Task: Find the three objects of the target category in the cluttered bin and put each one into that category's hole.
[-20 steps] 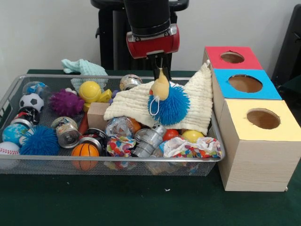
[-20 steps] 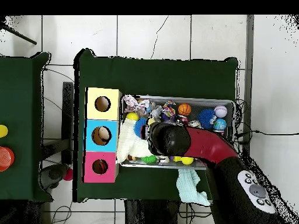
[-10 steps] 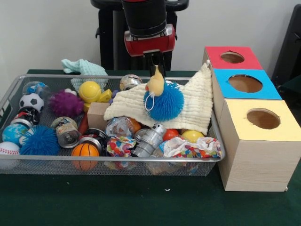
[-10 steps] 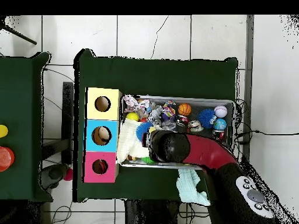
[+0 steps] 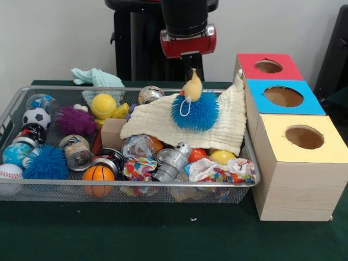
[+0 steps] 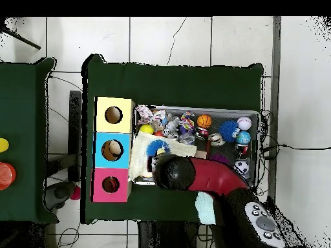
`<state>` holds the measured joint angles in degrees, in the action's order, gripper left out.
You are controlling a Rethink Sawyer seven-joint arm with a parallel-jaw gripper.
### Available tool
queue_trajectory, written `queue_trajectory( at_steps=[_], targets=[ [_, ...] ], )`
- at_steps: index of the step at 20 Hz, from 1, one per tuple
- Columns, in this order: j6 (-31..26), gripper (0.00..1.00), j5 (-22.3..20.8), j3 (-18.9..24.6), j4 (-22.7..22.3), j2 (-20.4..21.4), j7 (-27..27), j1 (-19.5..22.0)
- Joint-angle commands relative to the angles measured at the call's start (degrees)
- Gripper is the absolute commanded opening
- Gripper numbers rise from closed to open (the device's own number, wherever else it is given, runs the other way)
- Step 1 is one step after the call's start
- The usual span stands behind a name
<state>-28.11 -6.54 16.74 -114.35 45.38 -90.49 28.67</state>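
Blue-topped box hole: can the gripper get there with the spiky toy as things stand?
Probably yes. The gripper holds the blue spiky toy by its yellow head, lifted above the cream cloth, and the blue hole lies open alongside with nothing between.
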Motion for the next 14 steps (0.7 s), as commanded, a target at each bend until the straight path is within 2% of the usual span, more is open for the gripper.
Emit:
queue_trajectory(
  at_steps=[1,8,14],
  targets=[
    [1.5,0.00,7.6,-2.2,-5.9,0.8,-18.7,-3.7],
    [1.2,0.00,13.0,-3.7,-5.9,-0.4,-18.7,-6.8],
    [1.1,0.00,14.2,-5.1,-5.2,-1.1,-17.8,-8.4]
  ],
)
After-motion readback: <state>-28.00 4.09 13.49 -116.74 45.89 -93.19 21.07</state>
